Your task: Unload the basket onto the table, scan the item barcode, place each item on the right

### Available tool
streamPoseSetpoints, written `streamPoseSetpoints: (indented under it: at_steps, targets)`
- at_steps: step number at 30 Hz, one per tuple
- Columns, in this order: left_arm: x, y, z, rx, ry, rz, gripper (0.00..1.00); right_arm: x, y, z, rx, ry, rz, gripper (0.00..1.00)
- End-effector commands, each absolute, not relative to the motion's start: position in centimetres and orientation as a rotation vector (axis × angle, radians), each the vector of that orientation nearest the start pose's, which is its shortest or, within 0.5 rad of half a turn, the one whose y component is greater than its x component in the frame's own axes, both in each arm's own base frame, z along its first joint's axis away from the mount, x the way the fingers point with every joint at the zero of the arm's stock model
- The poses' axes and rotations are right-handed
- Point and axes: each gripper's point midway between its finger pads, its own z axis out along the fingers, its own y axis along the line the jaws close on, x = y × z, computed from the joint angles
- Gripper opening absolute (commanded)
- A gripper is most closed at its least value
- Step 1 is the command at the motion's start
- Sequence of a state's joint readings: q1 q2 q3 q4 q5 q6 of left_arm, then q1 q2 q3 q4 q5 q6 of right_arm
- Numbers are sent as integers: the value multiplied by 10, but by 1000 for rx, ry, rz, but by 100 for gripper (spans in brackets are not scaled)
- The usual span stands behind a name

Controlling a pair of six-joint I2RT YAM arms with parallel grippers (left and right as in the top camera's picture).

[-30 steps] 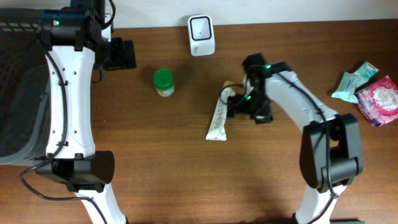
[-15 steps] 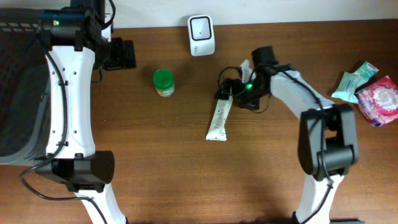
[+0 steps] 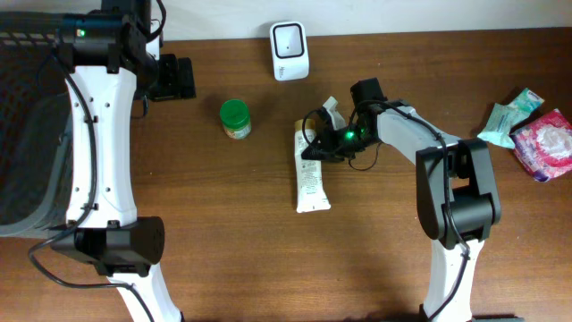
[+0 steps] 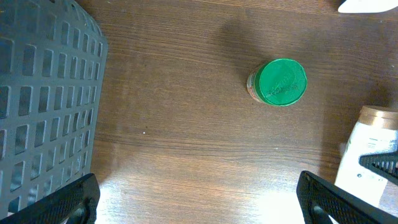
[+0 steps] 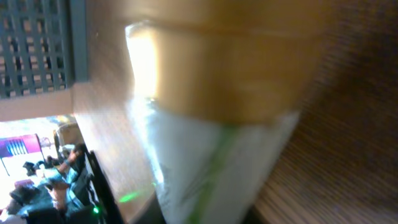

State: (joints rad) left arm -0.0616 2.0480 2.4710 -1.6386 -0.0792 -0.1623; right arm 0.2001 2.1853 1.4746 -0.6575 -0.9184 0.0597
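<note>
A white tube with a gold cap [image 3: 312, 183] lies on the brown table, cap end toward the back. My right gripper [image 3: 315, 148] lies low at that cap end, shut on the tube just below the cap. The right wrist view is blurred and filled by the tube [image 5: 205, 162], with the basket's mesh showing at the upper left. A white scanner [image 3: 290, 38] stands at the back edge. My left gripper [image 4: 199, 202] hangs open over bare wood at the back left, holding nothing.
A green-lidded jar [image 3: 235, 117] stands left of the tube, also in the left wrist view [image 4: 280, 81]. A dark mesh basket [image 3: 27, 134] fills the far left. Two soft packets [image 3: 509, 116] [image 3: 545, 143] lie at the right edge.
My right gripper has swung left onto the tube's cap end and closed on it. The tube's cap end has shifted left, so the tube now lies straighter. The left arm has not moved.
</note>
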Motion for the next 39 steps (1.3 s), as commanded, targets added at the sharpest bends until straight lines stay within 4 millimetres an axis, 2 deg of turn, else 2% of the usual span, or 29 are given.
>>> streamPoseSetpoints:
  at_steps: [1, 2, 3, 8, 11, 12, 15, 17, 20, 22, 24, 29, 31, 35, 37, 39]
  targets:
    - [425, -12, 272, -172, 2778, 58, 99, 391, 214, 34, -314, 2787, 1333, 55]
    - [425, -12, 272, -172, 2778, 58, 99, 389, 210, 28, -261, 2842, 1287, 77]
    - [425, -12, 272, -172, 2778, 58, 99, 384, 208, 26, -235, 2876, 1281, 83]
    - [425, -12, 272, -172, 2778, 58, 99, 362, 208, 23, -197, 2990, 1278, 85]
    - [425, -12, 272, -172, 2778, 58, 99, 340, 198, -2, -129, 3175, 1014, 85]
    - [425, -12, 272, -172, 2778, 58, 99, 336, 199, -4, -135, 3186, 1009, 80]
    - [425, -12, 272, -172, 2778, 58, 99, 336, 197, -5, -121, 3190, 1011, 37]
    - [425, -12, 272, -172, 2778, 58, 100, 337, 195, -5, -111, 3188, 1012, 31]
    - [425, -12, 272, -172, 2778, 58, 99, 341, 193, 0, -75, 3159, 1091, 4]
    - [425, -12, 272, -172, 2778, 58, 99, 347, 198, 7, -66, 3106, 1191, 4]
    - [425, -12, 272, -172, 2778, 58, 99, 355, 211, 27, -145, 2971, 1395, 4]
    - [425, -12, 272, -172, 2778, 58, 99, 375, 215, 74, -193, 2759, 1615, 4]
    - [425, -12, 272, -172, 2778, 58, 99, 379, 221, 110, -335, 2590, 1702, 4]
    - [425, -12, 272, -172, 2778, 58, 99, 378, 223, 163, -564, 2394, 1624, 4]
    - [425, -12, 272, -172, 2778, 58, 99, 372, 222, 204, -697, 2257, 1543, 4]
    - [425, -12, 272, -172, 2778, 58, 99, 366, 221, 236, -761, 2168, 1488, 4]
